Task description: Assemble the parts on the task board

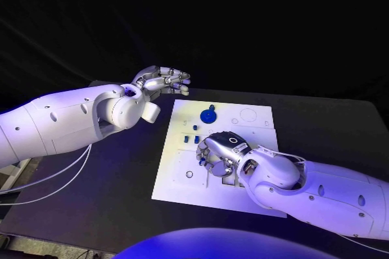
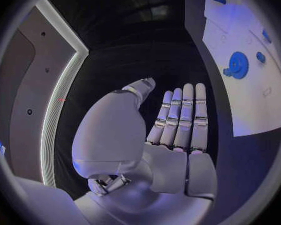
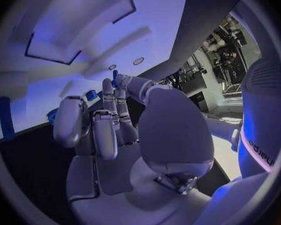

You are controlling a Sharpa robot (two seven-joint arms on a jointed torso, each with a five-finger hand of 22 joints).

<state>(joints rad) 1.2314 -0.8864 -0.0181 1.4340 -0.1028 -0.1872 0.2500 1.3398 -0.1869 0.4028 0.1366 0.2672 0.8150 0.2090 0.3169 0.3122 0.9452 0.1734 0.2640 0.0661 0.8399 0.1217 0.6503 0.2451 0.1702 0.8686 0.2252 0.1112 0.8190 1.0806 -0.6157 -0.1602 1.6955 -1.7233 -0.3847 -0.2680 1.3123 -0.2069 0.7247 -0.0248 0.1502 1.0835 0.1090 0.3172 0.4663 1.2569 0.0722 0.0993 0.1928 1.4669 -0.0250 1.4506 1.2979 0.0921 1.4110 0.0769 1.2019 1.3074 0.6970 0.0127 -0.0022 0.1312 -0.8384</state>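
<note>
The left hand (image 1: 164, 79) hovers above the tabletop (image 1: 324, 124) beyond the task board's (image 1: 182, 186) far left corner, fingers straight, side by side and empty. The right hand (image 1: 220, 152) reaches low over the board's middle, fingers curled downward; whether it grips anything I cannot tell. A blue gear part (image 1: 210, 116) sits on the board's far end.

My left arm (image 1: 65, 121) enters from the left edge, forearm raised; its hand (image 1: 162, 80) hangs in the air, holding nothing, fingers (image 2: 184, 117) straight and side by side, thumb set apart; my right arm (image 1: 324, 194) enters from the lower right; its hand (image 1: 220, 153) is lowered, palm down, fingers (image 3: 106, 130) bent downward; I cannot tell whether it grips anything.
</note>
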